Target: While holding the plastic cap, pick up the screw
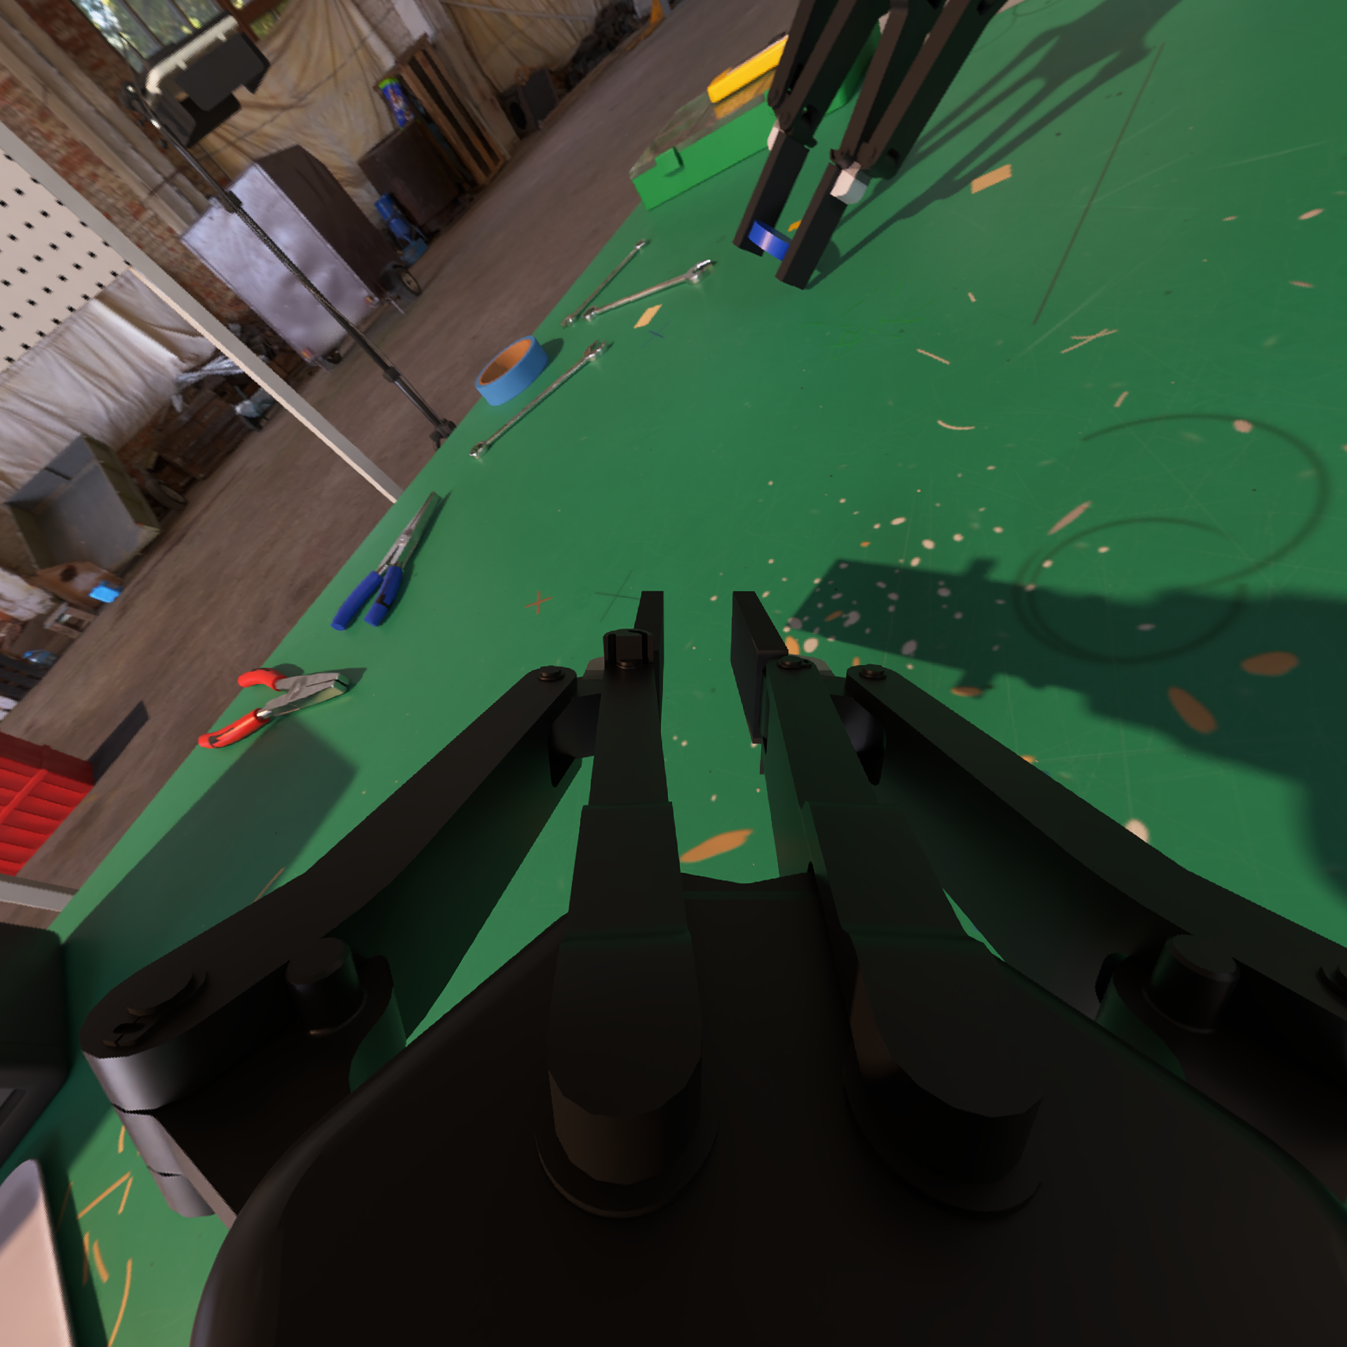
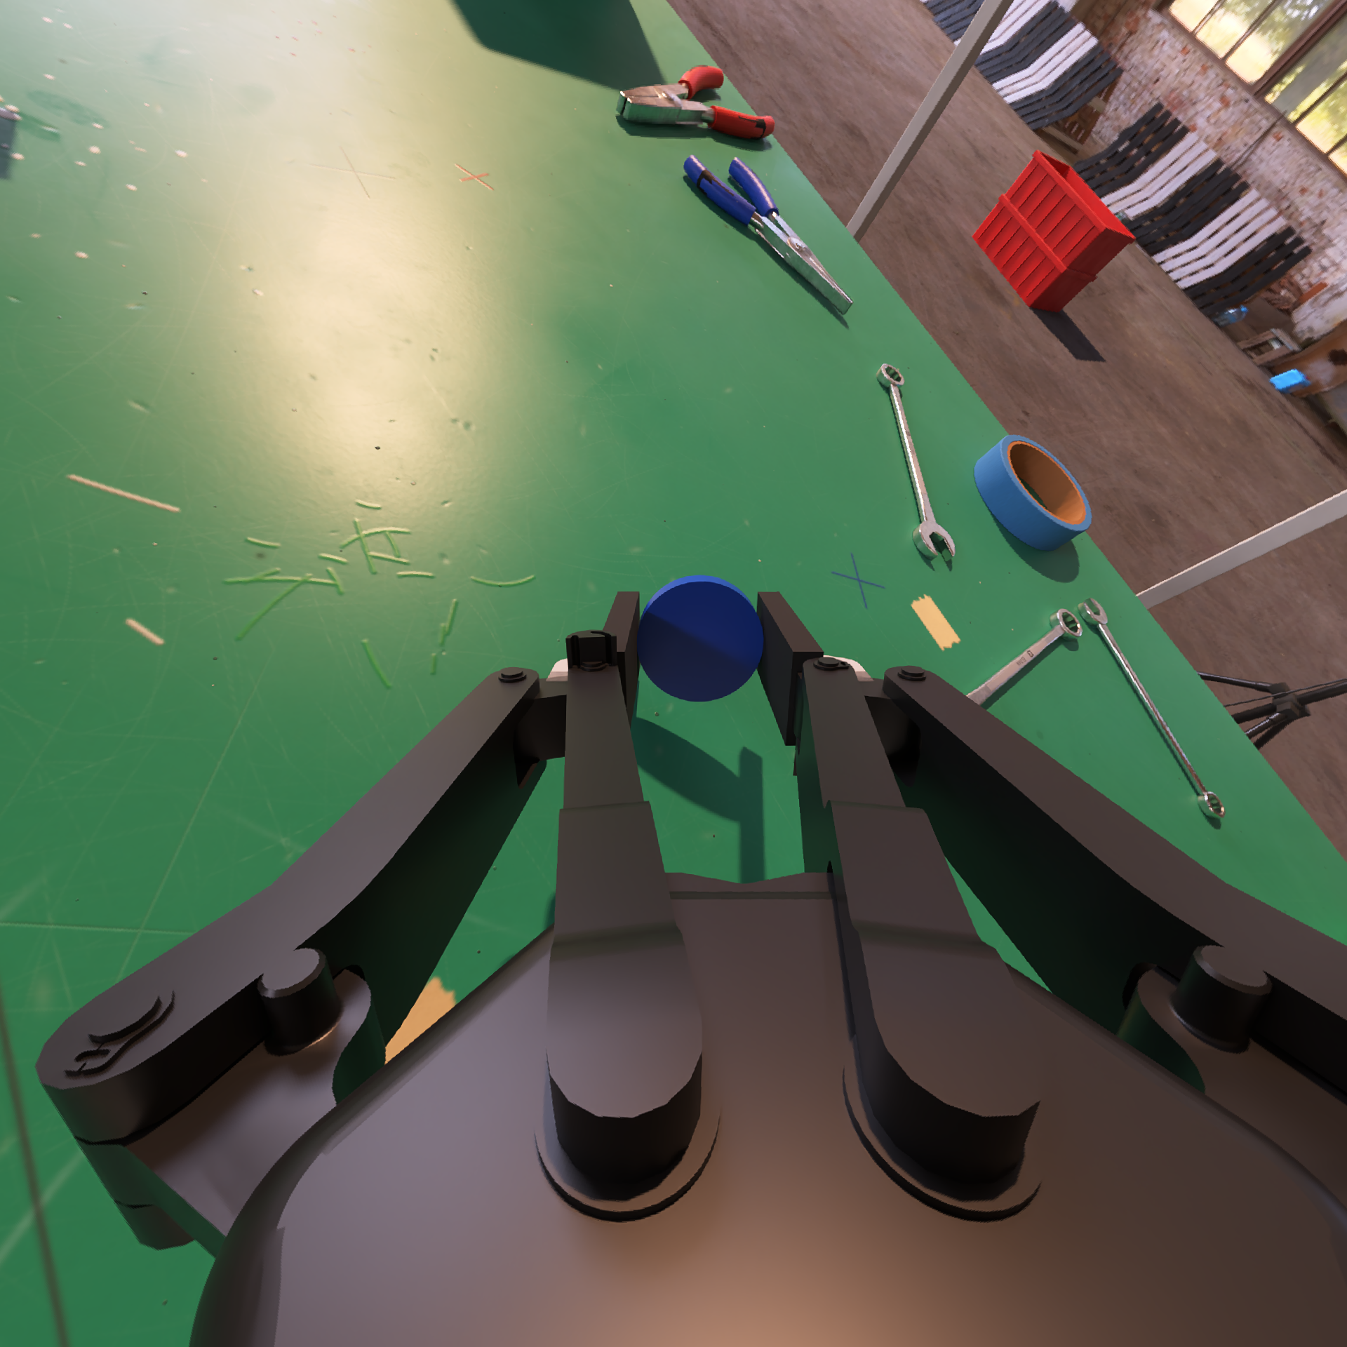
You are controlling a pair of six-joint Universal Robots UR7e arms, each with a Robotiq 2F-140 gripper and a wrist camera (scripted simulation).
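Green and scuffed, the worktop [image 2: 306, 350] stands in a brick-walled workshop with a bare floor beyond its edge.

We find the right gripper [image 2: 698, 641] clamped on the plastic cap [image 2: 700, 638], a blue round disc held by its rim between both fingers, flat face toward the camera and clear of the surface, its shadow lying below. In the left wrist view the same cap [image 1: 767, 239] shows far off between that gripper's fingers.

The left gripper [image 1: 697, 619] stands with its fingers a narrow gap apart and nothing between them, hanging over bare green surface.

We judge the holding half of the task met and the pick-up not yet begun. We cannot find the screw in either view; it may be too small or out of frame. The next move calls for locating it, then bringing the left gripper down over it.

Farther out, along the edge, lie red-handled pliers [image 2: 692, 106], blue-handled pliers [image 2: 765, 226], three wrenches [image 2: 911, 459] and a roll of blue tape [image 2: 1031, 492]. A red crate [image 2: 1049, 229] sits on the floor.
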